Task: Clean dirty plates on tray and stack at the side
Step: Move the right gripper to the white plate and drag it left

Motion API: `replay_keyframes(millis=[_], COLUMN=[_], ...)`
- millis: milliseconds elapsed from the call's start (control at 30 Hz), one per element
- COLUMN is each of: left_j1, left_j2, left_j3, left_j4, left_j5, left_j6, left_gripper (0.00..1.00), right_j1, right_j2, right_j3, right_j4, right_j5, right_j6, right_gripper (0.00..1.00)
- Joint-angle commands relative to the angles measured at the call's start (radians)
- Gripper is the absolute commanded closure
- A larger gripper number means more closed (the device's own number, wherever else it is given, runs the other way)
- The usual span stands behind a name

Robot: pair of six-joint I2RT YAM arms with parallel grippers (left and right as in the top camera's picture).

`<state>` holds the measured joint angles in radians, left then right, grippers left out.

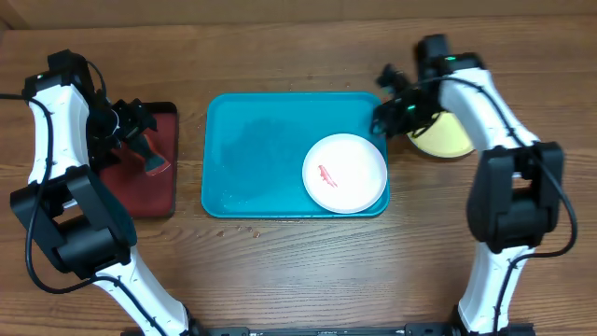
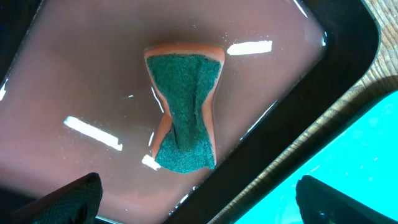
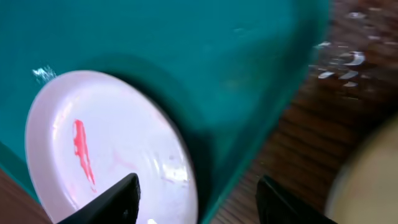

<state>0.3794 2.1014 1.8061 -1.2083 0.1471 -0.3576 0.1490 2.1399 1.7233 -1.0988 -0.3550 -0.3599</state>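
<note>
The left claw hung with its jaws wide apart and nothing between them, directly above a green-faced orange sponge. The sponge lay pinched at the waist in the glossy dark red tray, apparently parked there for pickup before scrubbing. Across the tabletop, the right claw was likewise spread open and empty. It was poised over the far right corner of the blue tray, touching nothing that could be seen. Nearer the robot, a white plate sat flat in the tray's near right corner, and a red smear across its middle marked it as not yet cleaned. A yellow-green plate rested on the bare wood just beside the tray's right edge, partly hidden by the arm and seemingly the start of the stack. No third plate could be made out. The job appeared roughly midway, with picking up the white plate the likely next step.
</note>
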Motion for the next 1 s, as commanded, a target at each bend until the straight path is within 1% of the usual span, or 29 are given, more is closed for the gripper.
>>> replay_keyframes(millis=[0, 133, 267, 333, 467, 567, 633, 767, 833, 900, 967], left_j1=[-0.003, -0.003, -0.003, -0.003, -0.003, -0.003, -0.003, -0.003, -0.003, -0.003, -0.003], left_j2=[-0.018, -0.018, -0.018, -0.018, -0.018, -0.018, -0.018, -0.018, -0.018, -0.018, -0.018], left_j3=[0.014, 0.014, 0.014, 0.014, 0.014, 0.014, 0.014, 0.014, 0.014, 0.014, 0.014], left_j4=[0.002, 0.005, 0.004, 0.005, 0.007, 0.011, 0.010, 0.005, 0.005, 0.004, 0.005], left_j5=[0.015, 0.015, 0.015, 0.015, 0.015, 0.015, 0.015, 0.015, 0.015, 0.015, 0.015], left_j6=[0.010, 0.010, 0.010, 0.010, 0.010, 0.010, 0.010, 0.010, 0.010, 0.010, 0.010], left_gripper=[0.00, 0.00, 0.01, 0.00, 0.00, 0.00, 0.00, 0.00, 0.00, 0.00, 0.00], right_j1=[0.063, 0.114, 0.116, 0.113, 0.115, 0.124, 0.125, 0.125, 0.125, 0.125, 0.125], right_j2=[-0.035, -0.035, -0.035, -0.035, -0.035, -0.035, -0.035, -0.035, -0.035, -0.035, -0.035], right_j3=[-0.020, -0.025, -0.050, -0.063, -0.091, -0.100, -0.100, -0.101, -0.101, -0.102, -0.112], right_j4=[0.003, 0.012, 0.026, 0.033, 0.047, 0.047, 0.047, 0.043, 0.038, 0.027, 0.031], right_j5=[0.164, 0.210, 0.227, 0.220, 0.146, 0.145, 0.146, 0.167, 0.171, 0.183, 0.200], right_j6=[-0.033, -0.034, -0.034, -0.033, -0.038, -0.037, -0.032, -0.029, -0.024, 0.001, 0.020], right_gripper=[0.39, 0.39, 0.39, 0.39, 0.40, 0.41, 0.47, 0.49, 0.55, 0.64, 0.66])
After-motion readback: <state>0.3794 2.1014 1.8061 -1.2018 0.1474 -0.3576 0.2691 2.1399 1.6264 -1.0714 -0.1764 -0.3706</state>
